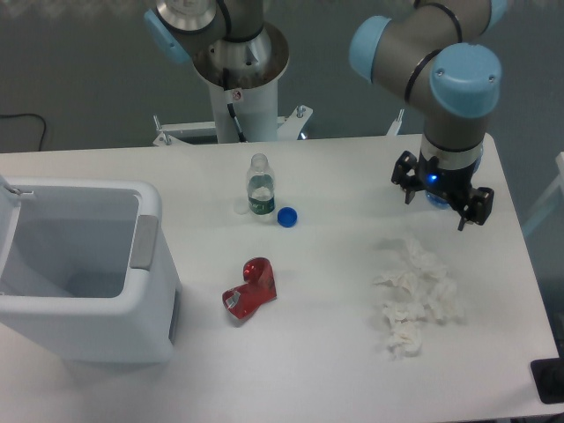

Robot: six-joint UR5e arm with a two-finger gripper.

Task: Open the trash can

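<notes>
One trash can (84, 282), lid open, far left | gripper (443, 196) far right, apart

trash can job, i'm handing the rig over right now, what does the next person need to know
Gripper: open, holding nothing, above the right side of the white table, far from the bin.
Large boxy white plastic trash can: front left of the table, its lid already swung up at the left edge, the inside showing and looking empty. Its grey push tab faces right.
Other things: clear plastic bottle standing uncapped, blue cap beside it, crushed red can, crumpled white tissue below the gripper.
Done: the can is open.
Left: nothing for this task.
</notes>
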